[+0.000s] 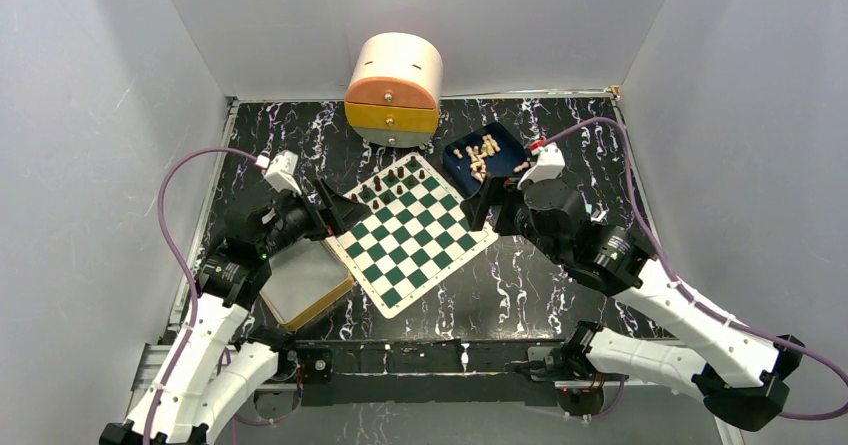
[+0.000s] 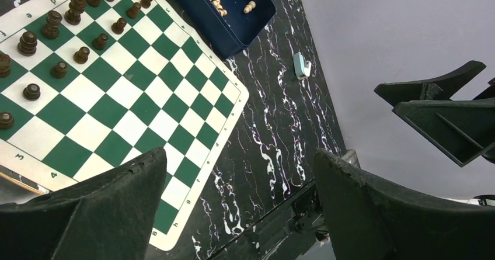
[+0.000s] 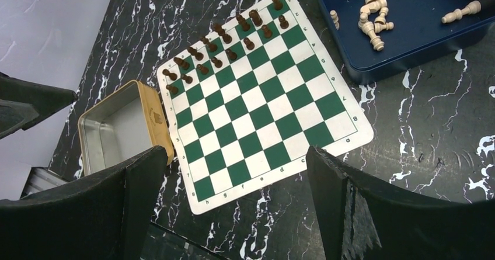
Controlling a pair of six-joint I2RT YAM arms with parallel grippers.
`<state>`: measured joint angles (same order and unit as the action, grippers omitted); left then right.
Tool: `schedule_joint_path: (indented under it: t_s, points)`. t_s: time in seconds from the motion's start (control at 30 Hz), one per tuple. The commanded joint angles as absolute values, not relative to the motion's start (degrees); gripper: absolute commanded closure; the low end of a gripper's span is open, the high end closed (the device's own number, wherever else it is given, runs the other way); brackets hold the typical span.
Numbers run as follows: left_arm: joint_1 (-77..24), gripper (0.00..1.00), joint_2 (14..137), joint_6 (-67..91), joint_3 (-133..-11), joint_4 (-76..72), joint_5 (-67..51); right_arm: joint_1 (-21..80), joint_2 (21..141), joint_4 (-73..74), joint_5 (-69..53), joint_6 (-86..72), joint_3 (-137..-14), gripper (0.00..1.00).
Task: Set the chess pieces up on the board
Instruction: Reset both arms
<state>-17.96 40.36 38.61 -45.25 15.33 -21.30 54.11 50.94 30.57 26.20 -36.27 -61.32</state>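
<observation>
The green and white board (image 1: 420, 245) lies turned at an angle in the middle of the table. Dark brown chess pieces (image 1: 392, 181) stand in two rows along its far left edge, also seen in the left wrist view (image 2: 52, 23) and right wrist view (image 3: 225, 38). Pale chess pieces (image 1: 483, 155) lie loose in a blue tray (image 1: 505, 143) beyond the board's right corner. My left gripper (image 1: 345, 205) hovers open by the board's left side, holding nothing (image 2: 238, 155). Open and without a load, my right gripper (image 1: 490, 203) hangs by the board's right side (image 3: 236, 152).
A tan-rimmed tray (image 1: 305, 283) with nothing in it lies left of the board, near the left arm. A round wooden drawer box (image 1: 394, 87) stands at the back. A small pale object (image 2: 301, 65) lies on the black marbled table near the right wall.
</observation>
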Motion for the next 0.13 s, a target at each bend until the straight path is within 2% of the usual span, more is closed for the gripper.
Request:
schedule_joint_path:
  t_s: [0.0,0.1]
  points:
    - [-17.71,0.07,39.52,37.99,-46.58,15.06,-19.76,54.03,50.32,28.92,26.93,-37.0,-61.22,0.01]
    - [-17.72,0.07,39.47,37.19,-46.78,15.11,-20.37,53.98,50.43,28.96,26.74,-36.93,-61.17,0.01]
